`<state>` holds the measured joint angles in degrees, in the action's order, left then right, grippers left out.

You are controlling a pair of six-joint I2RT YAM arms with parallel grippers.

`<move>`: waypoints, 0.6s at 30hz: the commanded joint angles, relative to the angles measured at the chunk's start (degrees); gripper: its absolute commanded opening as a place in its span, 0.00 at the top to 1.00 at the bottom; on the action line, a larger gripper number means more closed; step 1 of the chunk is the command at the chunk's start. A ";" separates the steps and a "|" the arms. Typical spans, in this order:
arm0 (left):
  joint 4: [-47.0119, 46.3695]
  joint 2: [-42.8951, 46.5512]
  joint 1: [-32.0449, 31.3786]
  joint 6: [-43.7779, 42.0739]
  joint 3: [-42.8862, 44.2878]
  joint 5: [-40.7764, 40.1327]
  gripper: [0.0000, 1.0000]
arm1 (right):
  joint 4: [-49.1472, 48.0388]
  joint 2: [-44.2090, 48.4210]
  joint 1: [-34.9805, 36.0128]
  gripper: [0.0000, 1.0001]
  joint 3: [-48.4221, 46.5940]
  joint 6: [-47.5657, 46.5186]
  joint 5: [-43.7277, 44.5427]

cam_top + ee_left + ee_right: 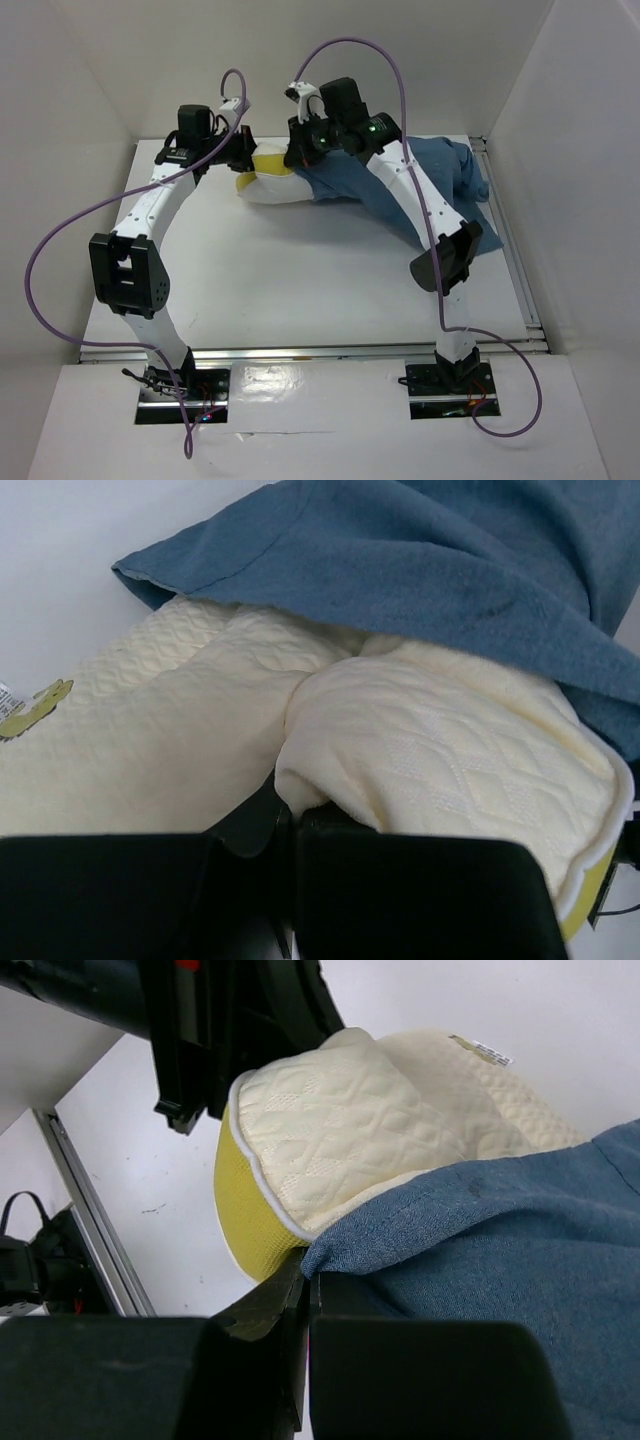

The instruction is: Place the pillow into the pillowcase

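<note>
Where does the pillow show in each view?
Top external: pillow far centre-left, left of the blue pillowcase.
Left wrist: fills the middle, under the pillowcase.
Right wrist: upper centre, yellow edge leftward.
Shared landmark: the pillowcase hem lying over the pillow.

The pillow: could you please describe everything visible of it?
The pillow is puffy, cream-white quilted cloth, with a yellow side panel edged in white piping, a small tag and a yellow-green mark near one corner. It lies far back on the table, partly inside the blue pillowcase, with its left end sticking out. The left fingers pinch a fold of it; the right fingers grip the pillowcase hem beside it.
</note>
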<state>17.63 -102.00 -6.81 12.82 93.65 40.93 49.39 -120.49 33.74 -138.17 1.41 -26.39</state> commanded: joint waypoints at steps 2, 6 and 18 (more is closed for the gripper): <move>-8.22 3.47 -3.74 7.04 0.05 8.56 1.00 | -8.96 2.27 6.17 1.00 -2.99 2.11 -11.14; -9.54 2.86 -3.74 9.41 0.05 8.03 1.00 | -8.96 4.11 7.66 1.00 -2.37 0.88 -11.66; -11.74 1.36 -3.74 15.66 2.51 9.61 1.00 | -11.67 3.33 9.68 1.00 -2.29 -0.27 -10.43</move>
<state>9.06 -101.97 -7.11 22.94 94.06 44.95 49.95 -119.85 41.04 -138.21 0.75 -32.12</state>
